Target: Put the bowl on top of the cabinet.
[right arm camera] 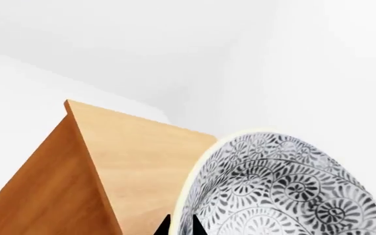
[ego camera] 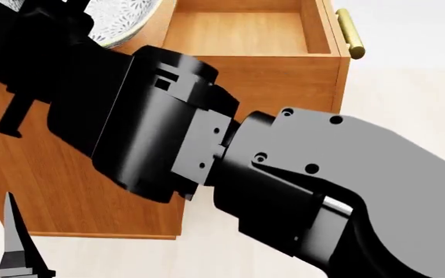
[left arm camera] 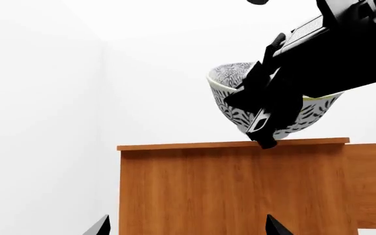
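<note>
The bowl (left arm camera: 313, 113), white with a dense grey-black floral pattern, hangs tilted just above the flat top of the orange-brown cabinet (left arm camera: 234, 186). My right gripper (right arm camera: 180, 228) is shut on the bowl (right arm camera: 286, 191), with one fingertip on either side of its pale rim. From the left wrist view the right arm's black fingers (left arm camera: 261, 122) cover the bowl's middle. The head view shows only a patch of the bowl (ego camera: 126, 17) over the cabinet (ego camera: 76, 185), behind my right arm. My left gripper (left arm camera: 189, 227) stands open in front of the cabinet's side, holding nothing.
The cabinet's drawer (ego camera: 245, 32) is pulled out and open, with a brass bar handle (ego camera: 350, 32) at its front. My right arm (ego camera: 284, 168) fills most of the head view. White walls stand behind the cabinet, and a pale floor (ego camera: 408, 75) lies around it.
</note>
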{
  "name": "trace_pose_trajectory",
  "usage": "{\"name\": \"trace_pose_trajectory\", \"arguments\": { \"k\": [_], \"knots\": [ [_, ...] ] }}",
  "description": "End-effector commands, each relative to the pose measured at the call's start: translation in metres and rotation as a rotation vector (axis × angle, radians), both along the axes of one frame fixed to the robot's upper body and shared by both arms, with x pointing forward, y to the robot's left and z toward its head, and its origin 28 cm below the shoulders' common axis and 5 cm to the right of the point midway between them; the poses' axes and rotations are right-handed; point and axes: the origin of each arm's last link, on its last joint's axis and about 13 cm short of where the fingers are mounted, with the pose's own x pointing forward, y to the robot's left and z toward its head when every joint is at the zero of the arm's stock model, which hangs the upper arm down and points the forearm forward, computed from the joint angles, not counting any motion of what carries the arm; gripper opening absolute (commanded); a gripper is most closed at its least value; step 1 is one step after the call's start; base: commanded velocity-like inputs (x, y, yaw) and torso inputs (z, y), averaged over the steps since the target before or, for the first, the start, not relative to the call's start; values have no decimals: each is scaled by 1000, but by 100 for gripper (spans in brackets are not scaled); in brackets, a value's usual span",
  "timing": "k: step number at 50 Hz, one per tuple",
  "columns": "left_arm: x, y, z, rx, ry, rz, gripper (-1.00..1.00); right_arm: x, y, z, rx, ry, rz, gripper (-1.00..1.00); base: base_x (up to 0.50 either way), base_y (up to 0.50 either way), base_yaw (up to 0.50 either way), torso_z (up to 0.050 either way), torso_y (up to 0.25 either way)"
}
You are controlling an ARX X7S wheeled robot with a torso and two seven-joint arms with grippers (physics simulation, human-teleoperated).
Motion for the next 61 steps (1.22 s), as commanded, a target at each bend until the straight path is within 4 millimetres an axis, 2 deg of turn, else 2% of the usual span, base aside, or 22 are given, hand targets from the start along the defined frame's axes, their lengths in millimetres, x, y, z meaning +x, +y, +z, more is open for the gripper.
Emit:
{"name": "trace_pose_trajectory", "arguments": {
  "k": [1, 5, 6, 11, 18, 19, 20, 22, 23, 25, 32, 41, 43, 48, 51, 54, 55, 56, 58, 59, 60, 61],
  "knots": [
    [-2, 1, 1, 1, -33, -7, 100, 0, 3, -2, -30, -18, 30, -100, 0, 0, 0, 0, 0],
    [-1, 1, 1, 1, -32, -6, 100, 2, 2, 3, -18, -31, 19, -100, 0, 0, 0, 0, 0],
    [-1, 1, 1, 1, -32, -6, 100, 4, 0, 9, -2, -45, -3, 100, 0, 0, 0, 0, 0],
    [-1, 1, 1, 0, -30, -5, 100, 7, -6, 35, 28, -73, -21, 100, 0, 0, 0, 0, 0],
    [-1, 1, 0, 0, -27, -8, 100, 8, -24, 101, 26, -197, -58, 100, 0, 0, 0, 0, 0],
    [-1, 1, -1, 0, -24, -9, 100, 5, -29, 120, 30, -221, -65, 100, 0, 0, 0, 0, 0],
    [-1, 0, -1, 1, -25, -8, 100, 3, -31, 126, 30, -236, -63, 100, 0, 0, 0, 0, 0],
    [-1, 0, -1, 3, -24, -10, 100, -6, -39, 158, 37, -289, -66, 100, 0, 0, 0, 0, 0],
    [-1, 0, -1, 4, -24, -10, 100, -8, -41, 165, 34, -301, -69, 100, 0, 0, 0, 0, 0],
    [-1, -1, -2, 5, -21, -12, 100, -19, -50, 193, 65, -326, -84, 100, 0, 0, 0, 0, 0],
    [-2, -1, -5, 10, -17, -14, 100, -47, -70, 248, 95, -455, -107, 100, 0, 0, 0, 0, 0],
    [-2, -1, -6, 13, -13, -17, 100, -71, -101, 282, 180, -513, -146, 100, 0, 0, 0, 0, 0],
    [-2, -1, -6, 13, -14, -17, 100, -73, -104, 284, 181, -529, -161, 100, 0, 0, 0, 0, 0],
    [-2, -3, -9, 17, -6, -21, 100, -92, -141, 303, 333, -614, -274, 100, 0, 0, 0, 0, 0],
    [-3, -3, -9, 19, -10, -21, 100, -94, -155, 306, 371, -645, -317, 100, 0, 0, 0, 0, 0],
    [-1, -2, -10, 17, -5, -17, 100, -97, -182, 307, 437, -684, -429, 100, 0, 0, 0, 0, 0],
    [-1, -2, -10, 18, -4, -16, 100, -101, -199, 307, 498, -709, -501, 100, 0, 0, 0, 0, 0],
    [-1, -2, -10, 17, -2, -16, 100, -105, -204, 308, 518, -729, -503, 100, 0, 0, 0, 0, 0],
    [0, -2, -10, 19, 2, -16, 100, -115, -231, 310, 560, -800, -552, 100, 0, 0, 0, 0, 0],
    [0, -2, -10, 20, 1, -15, 100, -117, -236, 308, 583, -774, -531, 100, 0, 0, 0, 0, 0],
    [-1, -3, -12, 24, 6, -17, 100, -111, -261, 302, 536, -807, -680, 100, 0, 0, 0, 0, 0],
    [-2, -4, -12, 28, 3, -18, 100, -106, -272, 297, 538, -774, -701, 100, 0, 0, 0, 0, 0]
  ]
}}
